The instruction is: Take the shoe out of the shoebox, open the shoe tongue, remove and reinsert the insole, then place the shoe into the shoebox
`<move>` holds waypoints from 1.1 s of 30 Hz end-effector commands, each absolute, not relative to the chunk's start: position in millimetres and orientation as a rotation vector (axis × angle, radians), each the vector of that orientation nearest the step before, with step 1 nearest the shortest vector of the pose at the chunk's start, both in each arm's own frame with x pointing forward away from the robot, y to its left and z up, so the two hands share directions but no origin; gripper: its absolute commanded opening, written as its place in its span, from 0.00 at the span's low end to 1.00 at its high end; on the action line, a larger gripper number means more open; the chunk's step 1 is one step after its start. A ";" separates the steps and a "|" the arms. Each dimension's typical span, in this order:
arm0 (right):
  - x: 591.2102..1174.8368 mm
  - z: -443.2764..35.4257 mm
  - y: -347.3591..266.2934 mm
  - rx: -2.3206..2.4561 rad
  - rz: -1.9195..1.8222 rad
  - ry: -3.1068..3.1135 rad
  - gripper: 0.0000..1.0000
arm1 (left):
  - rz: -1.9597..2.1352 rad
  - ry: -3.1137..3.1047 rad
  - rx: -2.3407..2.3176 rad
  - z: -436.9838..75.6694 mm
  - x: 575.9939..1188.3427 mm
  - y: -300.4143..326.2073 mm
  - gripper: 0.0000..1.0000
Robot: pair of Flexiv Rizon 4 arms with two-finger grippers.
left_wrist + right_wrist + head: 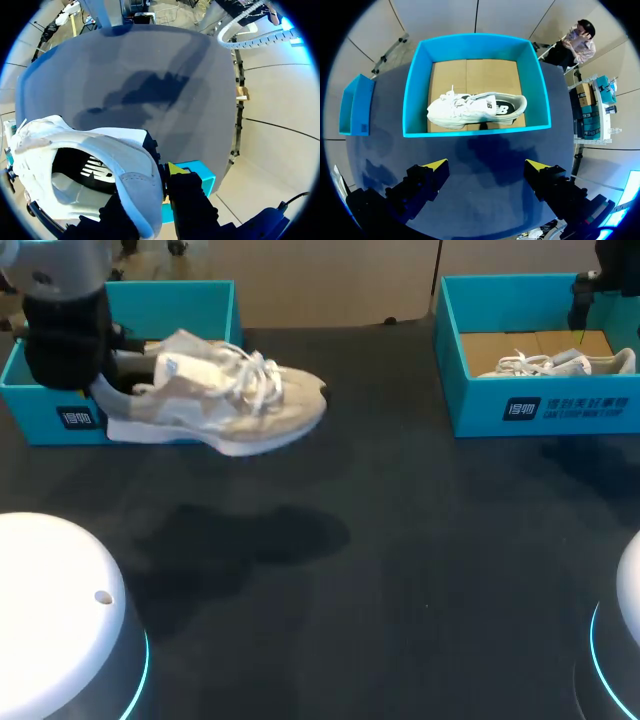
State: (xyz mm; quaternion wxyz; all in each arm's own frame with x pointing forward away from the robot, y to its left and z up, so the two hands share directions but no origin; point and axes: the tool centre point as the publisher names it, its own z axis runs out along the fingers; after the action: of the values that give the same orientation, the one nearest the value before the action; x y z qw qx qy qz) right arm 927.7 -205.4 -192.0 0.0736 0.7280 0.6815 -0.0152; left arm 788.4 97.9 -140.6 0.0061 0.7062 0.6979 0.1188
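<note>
Across the dark worktop (400, 570) we've got two blue boxes at the far edge: the left shoebox (180, 300) with nothing showing inside from the head view, and the right shoebox (540, 405) with a second shoe (560, 364) standing on its sole in it. And the shoe (220, 400) is up! It's out of the left shoebox, hanging in the air just in front of it, toe pointing right, with its shadow (250, 540) nearer us on the worktop.

The left end effector (150, 187) is clamped on the heel collar (135, 175), one finger inside the shoe and one outside. The right end effector (487, 172) hovers over the worktop just near of the right shoebox, fingers wide apart, holding nothing.

So I'd call this the take-out step, nearly done. To finish it well, the shoe wants to come down flat on its sole on open worktop toward the middle, well apart from both boxes, where the right arm can reach it. With only a heel grip the toe will tend to sag, so a slow, level lowering makes sense, releasing only once the sole is seated. The laces (255, 375) look loose, and the tongue (190, 345) beneath them comes next.
</note>
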 end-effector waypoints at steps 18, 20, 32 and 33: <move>927.4 -192.3 -205.2 2.186 -0.045 2.045 1.00 | 0.319 2.160 2.255 -180.0 730.1 32.9 0.00; 927.4 -192.3 -205.2 2.186 -0.045 2.045 1.00 | 0.297 2.178 2.257 -183.9 725.6 28.0 0.00; 927.4 -192.3 -205.2 2.186 -0.045 2.045 1.00 | 0.282 2.198 2.265 -185.9 725.8 23.9 0.00; 927.4 -192.3 -205.2 2.186 -0.045 2.045 1.00 | 0.282 2.198 2.265 -185.9 725.8 23.9 0.00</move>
State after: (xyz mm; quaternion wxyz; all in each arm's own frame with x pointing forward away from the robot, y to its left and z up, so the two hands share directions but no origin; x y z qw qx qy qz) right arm 927.7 -205.4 -192.0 0.0736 0.7280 0.6814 -0.0152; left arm 724.1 26.1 -187.4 -0.0110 0.7154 0.6930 0.0887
